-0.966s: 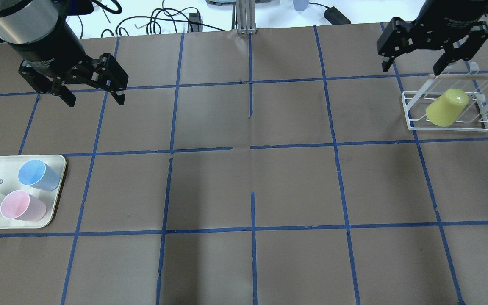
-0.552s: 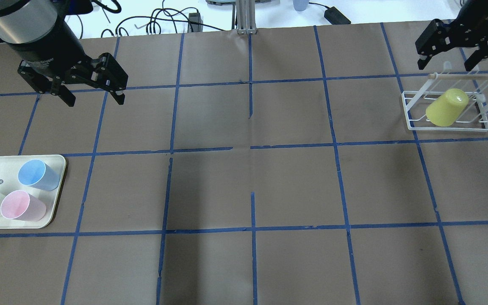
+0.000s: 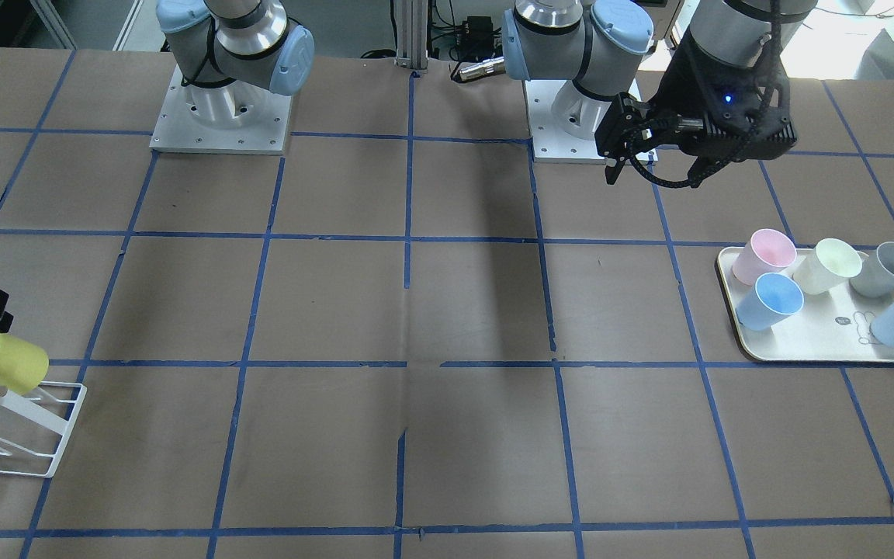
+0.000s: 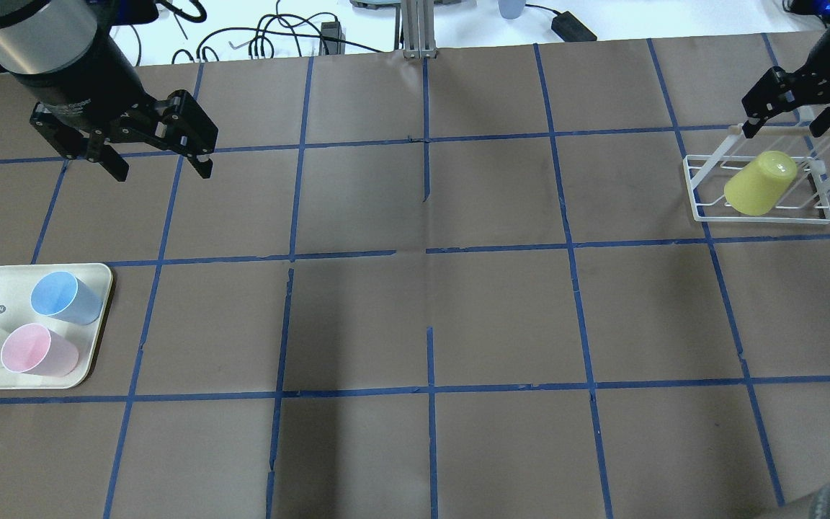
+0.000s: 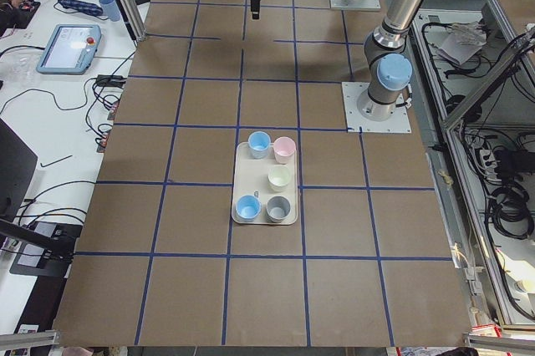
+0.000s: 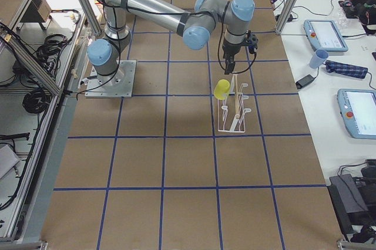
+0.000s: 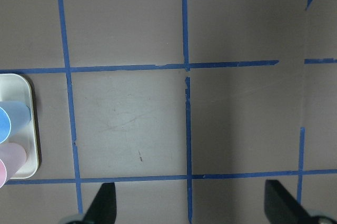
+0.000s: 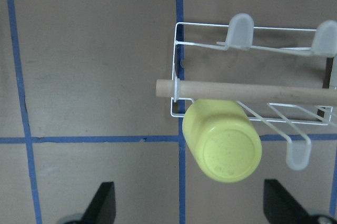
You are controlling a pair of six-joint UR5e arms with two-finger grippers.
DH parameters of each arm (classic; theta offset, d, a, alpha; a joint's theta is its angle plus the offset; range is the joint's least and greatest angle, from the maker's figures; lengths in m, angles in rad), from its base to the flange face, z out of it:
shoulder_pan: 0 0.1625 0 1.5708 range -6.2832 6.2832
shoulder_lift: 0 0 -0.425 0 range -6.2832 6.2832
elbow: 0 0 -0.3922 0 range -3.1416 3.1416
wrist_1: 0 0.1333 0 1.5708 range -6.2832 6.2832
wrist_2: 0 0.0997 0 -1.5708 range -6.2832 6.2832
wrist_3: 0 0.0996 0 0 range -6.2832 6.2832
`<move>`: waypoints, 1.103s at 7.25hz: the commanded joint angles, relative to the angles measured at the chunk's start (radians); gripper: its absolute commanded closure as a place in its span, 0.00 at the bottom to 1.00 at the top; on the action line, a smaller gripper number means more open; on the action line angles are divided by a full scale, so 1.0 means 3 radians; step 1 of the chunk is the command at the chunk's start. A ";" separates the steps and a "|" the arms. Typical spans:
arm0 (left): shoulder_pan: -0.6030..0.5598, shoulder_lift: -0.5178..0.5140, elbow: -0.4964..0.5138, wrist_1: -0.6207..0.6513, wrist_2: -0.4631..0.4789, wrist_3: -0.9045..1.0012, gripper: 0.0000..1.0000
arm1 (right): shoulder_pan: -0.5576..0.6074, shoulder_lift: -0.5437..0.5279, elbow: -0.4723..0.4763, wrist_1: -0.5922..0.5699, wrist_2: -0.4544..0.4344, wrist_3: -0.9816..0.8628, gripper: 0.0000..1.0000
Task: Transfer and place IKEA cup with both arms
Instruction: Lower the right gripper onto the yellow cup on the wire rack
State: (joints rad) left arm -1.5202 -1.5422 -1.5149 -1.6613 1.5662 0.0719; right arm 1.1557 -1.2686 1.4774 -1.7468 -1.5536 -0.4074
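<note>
A: Where's the IKEA cup (image 4: 759, 184)?

B: It's on the white wire rack (image 8: 241, 27) at the robot's right end of the bench (image 4: 429, 324). It hangs tilted with its base up, just beside the wooden rail (image 8: 274, 92). It hasn't shifted in the last second.

A: What has changed, then?

B: Only the right gripper (image 4: 781, 132). A second ago it was inboard of the rack and higher. Since then it has swung outward and dropped, and it now sits over the rail and directly above the cup. The wrist view looks straight down on the cup's base, with a fingertip low at each side.

A: And the jaws?

B: They're spread wide with nothing between them, and they're not touching the cup yet.

A: And the other side?

B: The left gripper (image 4: 163, 173) hovers where it was, over bare bench and well apart from the cup. Its jaws are also spread and empty. The tray (image 3: 812, 341) lies further along on that side.

A: So what does that mean for the task?

B: I'd say it's at the very start, with the approach for the pick nearly lined up. My guess is the right arm lifts the cup off its peg and brings it toward the middle for a hand-over. The rail sits close beside the cup, so the descent needs care.
</note>
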 commanded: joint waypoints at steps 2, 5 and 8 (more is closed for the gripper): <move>0.0005 0.0002 -0.0002 0.0000 0.0000 0.0001 0.00 | -0.0068 0.0153 0.0127 -0.0281 -0.0037 -0.0074 0.00; 0.0005 0.0002 -0.0002 0.0000 0.0000 0.0006 0.00 | -0.0084 0.0164 0.0413 -0.0573 -0.0047 -0.0140 0.00; 0.0005 0.0007 -0.0002 0.0000 0.0000 0.0006 0.00 | -0.0089 0.0164 0.0449 -0.0640 -0.0170 -0.0181 0.00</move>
State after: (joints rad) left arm -1.5187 -1.5410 -1.5156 -1.6613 1.5662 0.0736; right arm 1.1295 -1.2195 1.6082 -1.9322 -1.5949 -0.4596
